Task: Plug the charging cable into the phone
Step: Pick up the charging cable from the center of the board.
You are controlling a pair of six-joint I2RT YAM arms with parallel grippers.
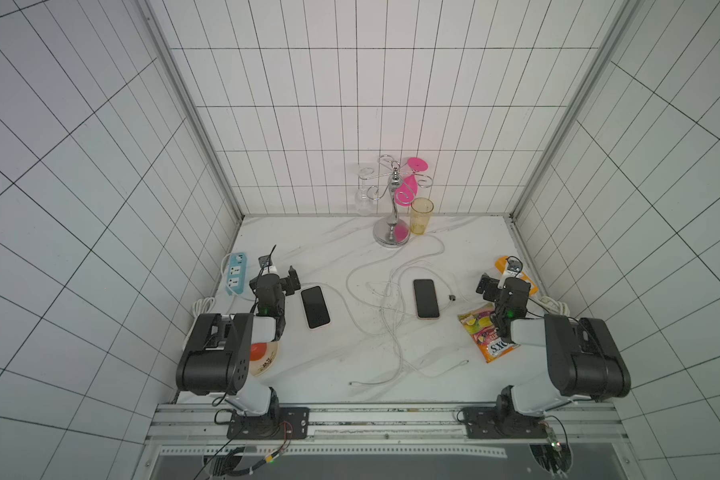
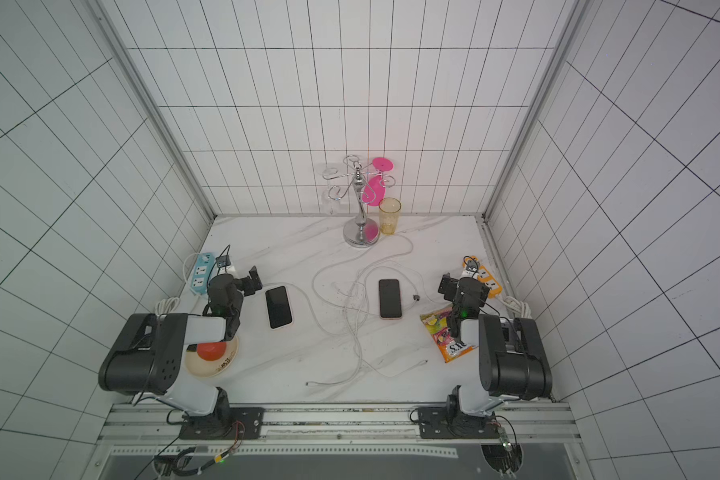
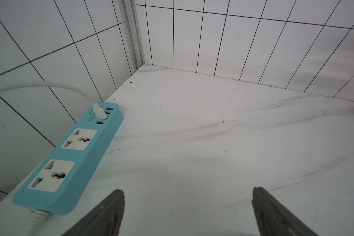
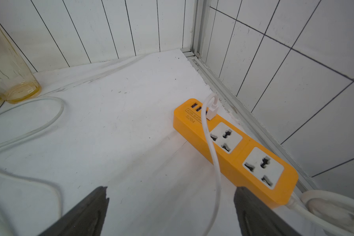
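Observation:
Two dark-screened phones lie flat on the marble table in both top views, one (image 1: 315, 306) beside my left gripper (image 1: 292, 280) and one (image 1: 426, 298) left of my right gripper (image 1: 485, 286). White charging cables (image 1: 391, 316) tangle between the phones. A dark-tipped plug (image 1: 452, 297) lies just right of the right-hand phone. Both grippers hang open and hold nothing. In the left wrist view the left gripper (image 3: 188, 196) has bare table between its fingers. In the right wrist view a white cable (image 4: 215, 163) from the orange power strip (image 4: 233, 147) runs under the right gripper (image 4: 171, 196).
A blue power strip (image 3: 70, 157) lies by the left wall with a white plug in it. A chrome glass stand (image 1: 391, 208) and a yellow cup (image 1: 421, 216) stand at the back. A snack bag (image 1: 487, 332) lies under the right arm, a plate (image 2: 200, 368) under the left.

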